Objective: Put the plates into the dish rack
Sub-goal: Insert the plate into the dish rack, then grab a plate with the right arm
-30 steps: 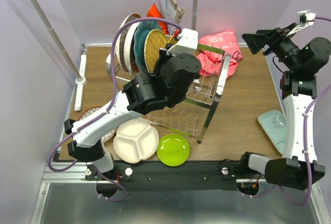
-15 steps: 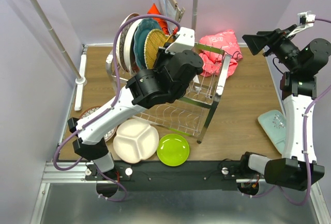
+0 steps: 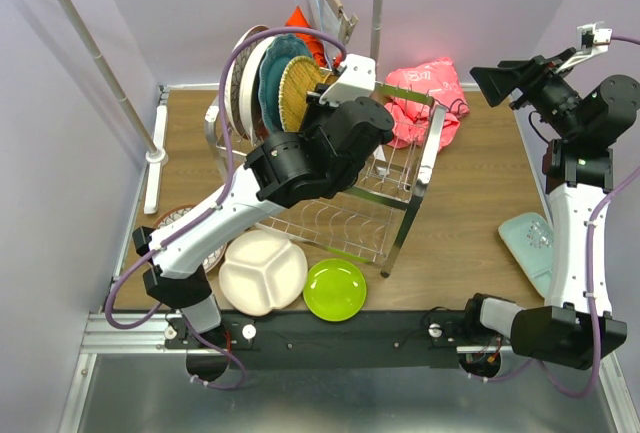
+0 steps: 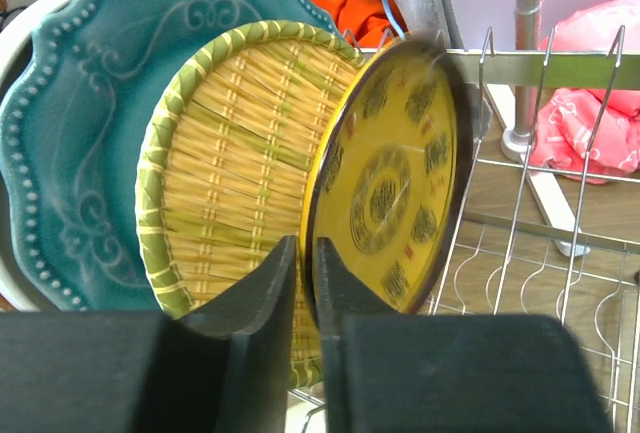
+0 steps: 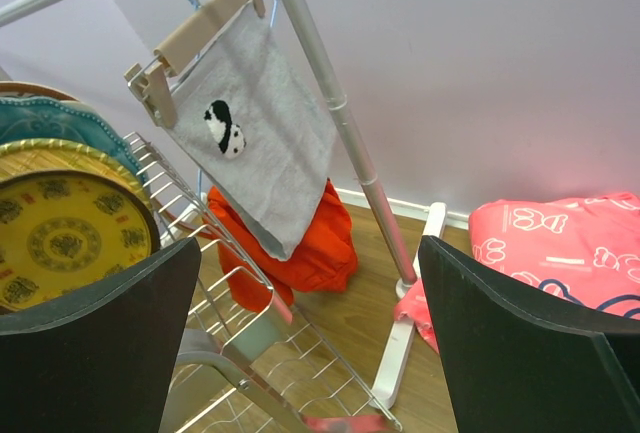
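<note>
The dish rack (image 3: 400, 203) stands mid-table with several plates upright at its back left. In the left wrist view they read as a teal plate (image 4: 90, 123), a woven yellow-green plate (image 4: 230, 173) and a yellow patterned plate (image 4: 390, 183). My left gripper (image 4: 307, 248) straddles the yellow plate's lower rim, jaws slightly parted with a sliver of space on the left side. My right gripper (image 5: 310, 253) hangs wide open and empty, high at the right (image 3: 490, 81). A white divided plate (image 3: 262, 271), a lime green plate (image 3: 334, 289), a floral plate (image 3: 180, 221) and a pale aqua plate (image 3: 530, 243) lie on the table.
A white-poled clothes rail (image 3: 95, 48) runs along the left and back, and a grey towel (image 5: 255, 133) hangs from it on a hanger. An orange cloth (image 5: 300, 243) and a pink cloth (image 3: 425, 98) lie behind the rack.
My left arm has barely moved, and its jaws have eased apart a little. The right arm has not moved.
</note>
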You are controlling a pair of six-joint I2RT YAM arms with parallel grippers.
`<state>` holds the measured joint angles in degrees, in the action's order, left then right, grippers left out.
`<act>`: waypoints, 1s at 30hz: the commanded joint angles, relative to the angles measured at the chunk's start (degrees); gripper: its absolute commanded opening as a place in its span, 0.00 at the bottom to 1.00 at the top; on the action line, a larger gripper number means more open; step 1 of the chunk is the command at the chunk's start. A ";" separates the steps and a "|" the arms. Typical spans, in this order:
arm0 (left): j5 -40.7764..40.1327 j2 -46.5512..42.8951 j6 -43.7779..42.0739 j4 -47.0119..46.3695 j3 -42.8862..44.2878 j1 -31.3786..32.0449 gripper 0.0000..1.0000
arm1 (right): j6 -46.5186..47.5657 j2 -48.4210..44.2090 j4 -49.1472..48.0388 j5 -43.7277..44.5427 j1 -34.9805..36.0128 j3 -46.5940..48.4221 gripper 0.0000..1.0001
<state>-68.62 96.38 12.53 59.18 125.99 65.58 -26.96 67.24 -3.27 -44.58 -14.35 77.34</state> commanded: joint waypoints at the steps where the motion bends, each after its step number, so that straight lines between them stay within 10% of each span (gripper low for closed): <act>1: 2.17 -0.49 2.49 1.73 0.92 -0.28 0.31 | -0.02 -1.06 0.72 0.46 -0.33 -0.35 0.99; 19: 11.22 -11.03 -0.49 -13.64 -1.27 -0.81 0.56 | 6.03 -1.32 3.09 -8.50 -0.33 0.35 1.00; 30: 27.80 -23.50 0.82 -28.05 -12.87 -7.13 0.56 | 24.91 -4.04 24.24 -9.39 -0.33 2.02 1.00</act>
<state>-52.77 77.78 11.94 40.14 119.17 62.06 -13.17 65.47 8.69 -52.23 -14.37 77.43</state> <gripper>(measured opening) 0.562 0.996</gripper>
